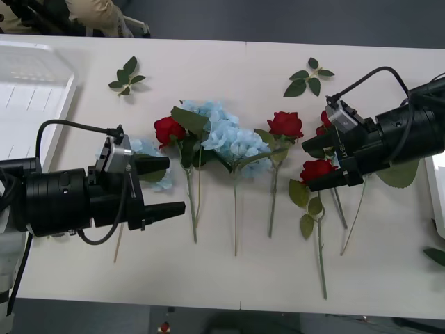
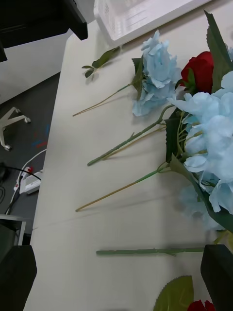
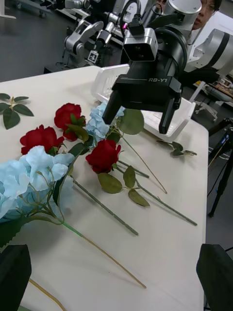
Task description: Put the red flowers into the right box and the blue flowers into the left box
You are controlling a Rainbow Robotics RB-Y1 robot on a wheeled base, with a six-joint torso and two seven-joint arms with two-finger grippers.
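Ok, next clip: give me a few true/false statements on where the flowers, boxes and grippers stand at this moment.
1. Both grippers are open. True: the left gripper and right gripper each show spread fingers holding nothing.
2. A red flower already lies in the right box. False: the red flowers lie on the table; the right box holds none.
3. The blue flowers lie on the table between the grippers. True.
4. The left box holds a blue flower. False: no flower is visible in it.

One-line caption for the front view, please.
Both open grippers, left and right, hover over red flowers and blue flowers lying on the table.
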